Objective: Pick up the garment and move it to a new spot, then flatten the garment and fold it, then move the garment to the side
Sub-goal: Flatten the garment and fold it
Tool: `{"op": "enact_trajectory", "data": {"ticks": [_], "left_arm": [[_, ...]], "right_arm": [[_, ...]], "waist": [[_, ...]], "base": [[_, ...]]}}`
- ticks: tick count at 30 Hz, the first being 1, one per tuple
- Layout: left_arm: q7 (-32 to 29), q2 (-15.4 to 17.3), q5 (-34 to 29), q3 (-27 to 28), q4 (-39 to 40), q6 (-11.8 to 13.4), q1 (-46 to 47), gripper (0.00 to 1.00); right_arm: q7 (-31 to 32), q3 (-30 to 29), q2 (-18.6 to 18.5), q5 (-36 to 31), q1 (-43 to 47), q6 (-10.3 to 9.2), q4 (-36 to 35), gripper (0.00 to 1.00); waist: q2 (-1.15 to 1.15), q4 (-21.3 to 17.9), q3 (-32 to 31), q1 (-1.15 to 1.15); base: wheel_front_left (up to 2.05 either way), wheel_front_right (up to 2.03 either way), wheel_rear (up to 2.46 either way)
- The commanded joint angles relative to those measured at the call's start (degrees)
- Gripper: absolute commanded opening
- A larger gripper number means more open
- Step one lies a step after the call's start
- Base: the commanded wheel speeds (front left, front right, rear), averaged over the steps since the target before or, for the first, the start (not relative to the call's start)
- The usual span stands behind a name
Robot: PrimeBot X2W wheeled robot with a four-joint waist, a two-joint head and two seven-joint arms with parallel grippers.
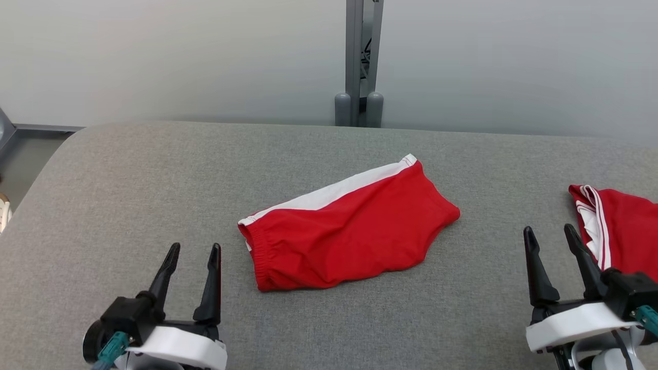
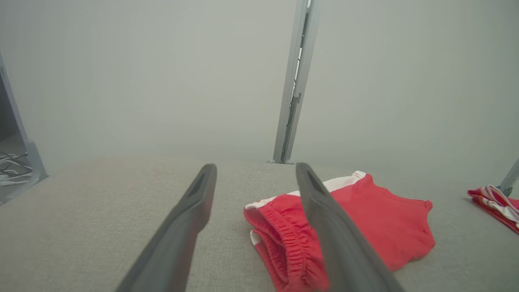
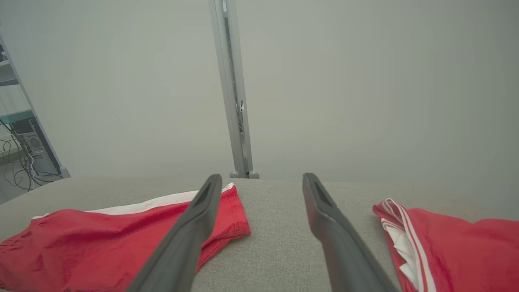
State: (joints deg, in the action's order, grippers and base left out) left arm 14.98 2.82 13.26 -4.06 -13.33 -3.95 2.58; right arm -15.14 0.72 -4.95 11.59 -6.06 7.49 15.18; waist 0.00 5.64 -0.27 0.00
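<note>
Red shorts with a white side stripe (image 1: 349,228) lie folded in the middle of the grey table, elastic waistband toward the left. The same shorts (image 2: 365,227) sit right of centre in the left wrist view, and these shorts (image 3: 101,239) lie at the lower left of the right wrist view. My left gripper (image 1: 193,252) hovers open at the lower left, apart from the shorts; its fingers (image 2: 190,227) hold nothing. At the lower right my right gripper (image 1: 550,234) is open and empty, its fingers (image 3: 332,235) spread over bare table.
A second red garment with white stripes (image 1: 617,226) lies at the table's right edge, close beside my right gripper; it appears as this second garment (image 3: 450,247) too. A grey post (image 1: 360,61) stands behind the grey table (image 1: 154,174). Cables (image 3: 20,162) sit off the left side.
</note>
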Motion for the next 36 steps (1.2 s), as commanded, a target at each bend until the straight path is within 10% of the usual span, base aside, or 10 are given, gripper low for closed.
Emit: {"op": "enact_trajectory", "data": {"ticks": [1,24,36], "left_arm": [[0.2,0.3,0.6,0.2,0.3,0.4,-0.5,1.0],[0.2,0.2,1.8,-4.4,-0.3,2.0,-0.4,1.0],[0.2,0.2,2.7,-7.2,-0.6,3.0,2.6,1.0]], "right_arm": [[0.0,-0.2,0.1,-0.1,0.8,0.01,-0.1,1.0],[0.0,-0.3,-0.1,-1.0,2.3,0.01,2.4,1.0],[4.1,12.1,-3.1,19.2,-9.7,0.01,19.1,1.0]], "waist": [[0.0,-0.1,-0.1,0.0],[0.0,1.4,0.2,0.0],[0.0,4.5,6.2,0.0]], "base": [[0.0,0.0,0.0],[0.0,0.0,0.0],[0.0,0.0,0.0]]}}
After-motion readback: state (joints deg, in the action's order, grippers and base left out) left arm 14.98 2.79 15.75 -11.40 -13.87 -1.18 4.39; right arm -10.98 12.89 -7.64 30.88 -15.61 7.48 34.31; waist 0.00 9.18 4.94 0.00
